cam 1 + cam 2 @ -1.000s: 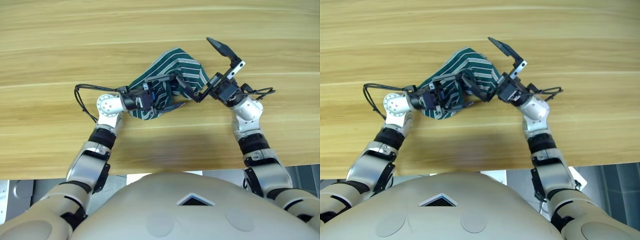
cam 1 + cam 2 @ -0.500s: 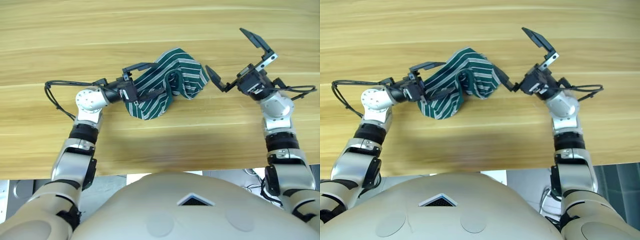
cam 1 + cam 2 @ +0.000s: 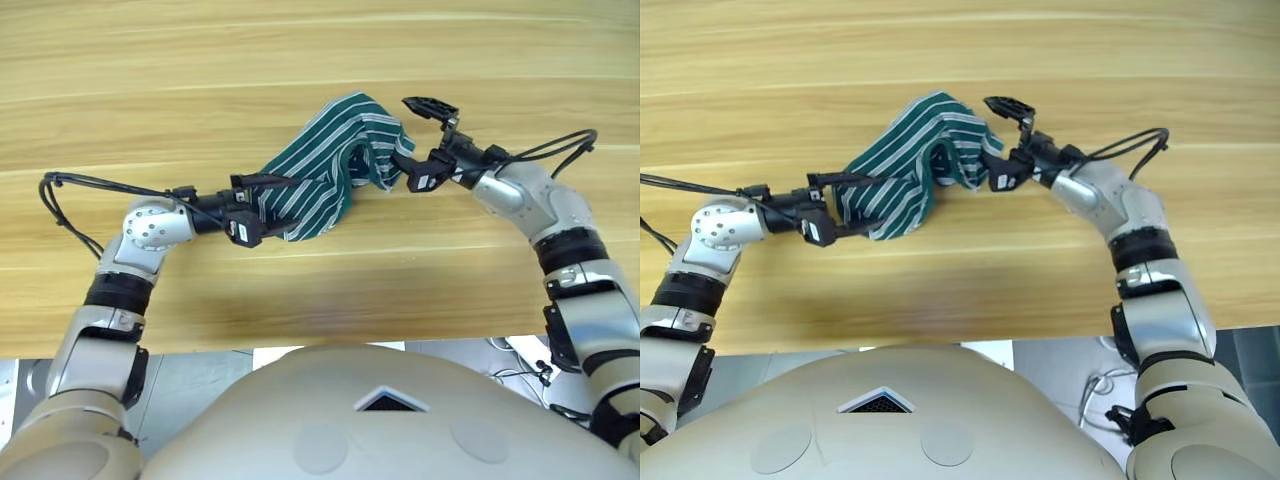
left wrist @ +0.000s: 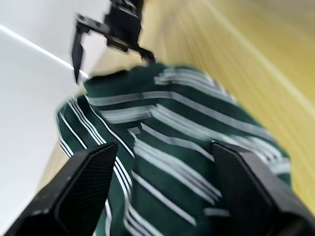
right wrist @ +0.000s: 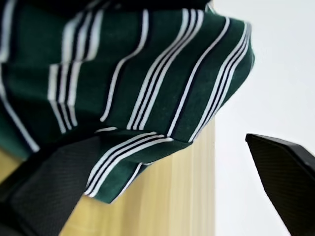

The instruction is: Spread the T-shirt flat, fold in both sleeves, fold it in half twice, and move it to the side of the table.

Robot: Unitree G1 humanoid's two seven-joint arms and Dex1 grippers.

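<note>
I saw the left gripper (image 3: 288, 208) with its fingers wide, the near edge of the T-shirt (image 3: 335, 140) between them. The T-shirt lay crumpled at the middle of the table (image 3: 120, 80). The right gripper (image 3: 408, 135), also spread wide, was touching its right edge.

Grey floor (image 3: 195, 375) (lower edge), white wall (image 4: 29, 98)

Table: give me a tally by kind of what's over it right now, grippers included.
Green striped T-shirt: 1
Grippers, both open: 2 (left gripper, right gripper)
Total: 3
</note>
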